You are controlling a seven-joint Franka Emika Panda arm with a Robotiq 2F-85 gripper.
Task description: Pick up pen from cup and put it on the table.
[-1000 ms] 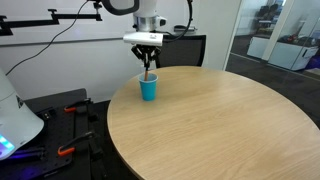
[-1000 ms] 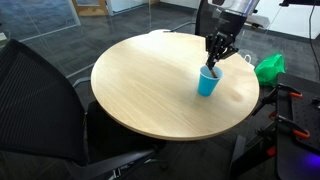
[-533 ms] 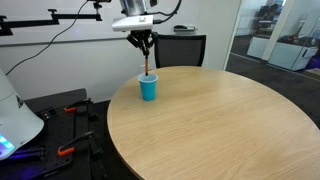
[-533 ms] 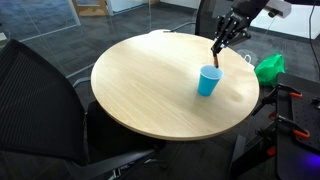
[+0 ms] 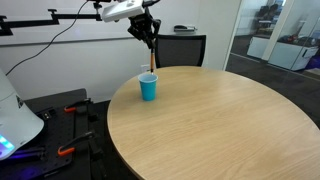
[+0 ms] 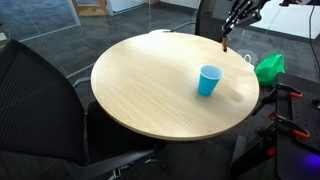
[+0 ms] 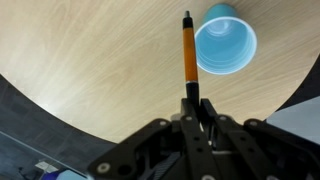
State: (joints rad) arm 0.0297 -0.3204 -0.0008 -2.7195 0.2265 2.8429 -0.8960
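- Plainly, the gripper was closed narrow on the pen, its two fingers pinching the pen's upper end. The rest of the stick ran out beyond the fingertips.
- In both exterior views the pen hung below the gripper, in the air and clear of the cup. It touched neither the cup nor the table.
- The pen's long axis was at an angle to the gripper's own line. It was close to upright in an exterior view and leaned a little in an exterior view, with the free end pointing down toward the tabletop.
- In the wrist view the orange barrel ran up the picture from the fingers and ended in a dark tip just beside the cup's white rim, with wood grain of the table behind it.
- The cup stood upright near the edge of the table, below the gripper and offset from it.
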